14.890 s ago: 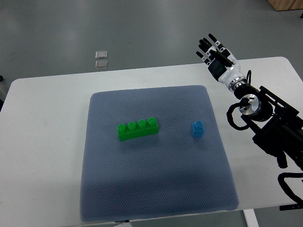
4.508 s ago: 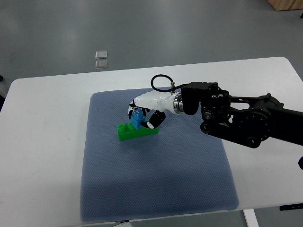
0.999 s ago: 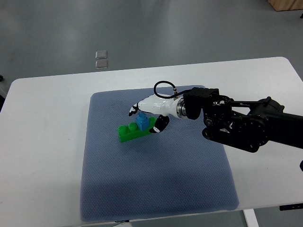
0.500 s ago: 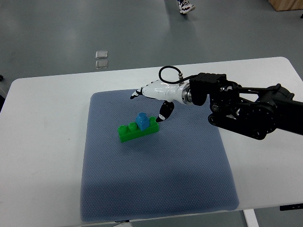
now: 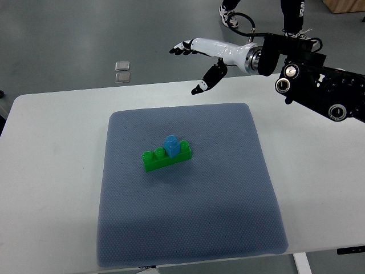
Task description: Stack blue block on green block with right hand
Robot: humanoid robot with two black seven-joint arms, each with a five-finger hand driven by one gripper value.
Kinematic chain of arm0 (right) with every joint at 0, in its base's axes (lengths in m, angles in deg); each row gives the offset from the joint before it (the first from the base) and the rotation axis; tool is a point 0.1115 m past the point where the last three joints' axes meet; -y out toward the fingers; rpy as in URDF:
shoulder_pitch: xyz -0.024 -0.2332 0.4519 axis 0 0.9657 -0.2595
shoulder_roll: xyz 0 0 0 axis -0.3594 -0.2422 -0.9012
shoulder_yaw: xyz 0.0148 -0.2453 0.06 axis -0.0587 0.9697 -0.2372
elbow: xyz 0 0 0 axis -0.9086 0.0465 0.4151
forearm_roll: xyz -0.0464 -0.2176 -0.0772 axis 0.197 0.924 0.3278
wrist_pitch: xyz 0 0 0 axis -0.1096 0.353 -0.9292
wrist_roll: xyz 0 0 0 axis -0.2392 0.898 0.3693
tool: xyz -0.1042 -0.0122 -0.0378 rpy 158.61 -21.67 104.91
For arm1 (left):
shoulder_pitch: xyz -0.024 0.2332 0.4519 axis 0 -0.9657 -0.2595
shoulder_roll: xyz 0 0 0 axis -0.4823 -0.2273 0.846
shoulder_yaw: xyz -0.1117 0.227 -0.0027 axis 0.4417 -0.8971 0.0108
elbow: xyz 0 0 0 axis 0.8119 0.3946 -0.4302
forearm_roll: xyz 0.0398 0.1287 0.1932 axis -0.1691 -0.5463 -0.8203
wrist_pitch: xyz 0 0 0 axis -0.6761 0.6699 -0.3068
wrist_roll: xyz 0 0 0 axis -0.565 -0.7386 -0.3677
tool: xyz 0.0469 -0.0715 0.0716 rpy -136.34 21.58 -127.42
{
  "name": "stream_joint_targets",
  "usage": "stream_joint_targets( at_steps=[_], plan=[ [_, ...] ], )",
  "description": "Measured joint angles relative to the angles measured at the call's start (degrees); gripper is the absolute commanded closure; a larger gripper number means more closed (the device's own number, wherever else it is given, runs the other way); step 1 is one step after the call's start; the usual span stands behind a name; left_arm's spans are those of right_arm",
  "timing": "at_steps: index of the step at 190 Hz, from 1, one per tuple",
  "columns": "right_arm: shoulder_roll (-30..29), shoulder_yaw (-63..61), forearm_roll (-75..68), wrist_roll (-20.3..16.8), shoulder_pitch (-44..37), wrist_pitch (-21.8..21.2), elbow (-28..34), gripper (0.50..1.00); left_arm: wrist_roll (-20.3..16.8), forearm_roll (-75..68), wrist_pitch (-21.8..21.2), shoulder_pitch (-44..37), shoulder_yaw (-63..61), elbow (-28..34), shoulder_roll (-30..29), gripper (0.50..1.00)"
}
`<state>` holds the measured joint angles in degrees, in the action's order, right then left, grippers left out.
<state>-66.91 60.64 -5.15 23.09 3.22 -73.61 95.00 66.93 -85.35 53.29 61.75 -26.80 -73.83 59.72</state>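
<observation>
The green block [image 5: 166, 156] lies on the grey-blue mat [image 5: 188, 228] on the white worktop [image 5: 51, 188], its long axis running left to right and tilting slightly up toward the picture's right, studs facing up. The blue block [image 5: 170, 144] sits on top of it, over the third stud from the left, its own stud pointing up. The right robot hand [image 5: 199, 54] hangs high over the worktop's far edge, well apart from both blocks, fingers spread apart and empty. A person's feet [image 5: 230, 14] show on the floor beyond.
</observation>
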Motion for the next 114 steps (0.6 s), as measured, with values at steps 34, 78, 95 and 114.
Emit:
stream_joint_targets(
  at_steps=[34,78,95,114],
  plan=[
    [-3.4,-7.4,-15.5,0.0,3.4,4.5,-5.5,0.589,0.0,0.0,0.0,0.0,0.0,0.0,0.0,0.500],
    [-5.4,-10.0,-41.2,-0.1,6.5,13.1,-10.2,0.589,0.0,0.0,0.0,0.0,0.0,0.0,0.0,0.500],
    [-6.2,-10.5,-51.6,0.0,8.3,15.9,-12.0,0.589,0.0,0.0,0.0,0.0,0.0,0.0,0.0,0.500],
    [-7.2,-12.3,-59.6,0.0,10.6,16.9,-13.2,0.589,0.0,0.0,0.0,0.0,0.0,0.0,0.0,0.500]
  ],
)
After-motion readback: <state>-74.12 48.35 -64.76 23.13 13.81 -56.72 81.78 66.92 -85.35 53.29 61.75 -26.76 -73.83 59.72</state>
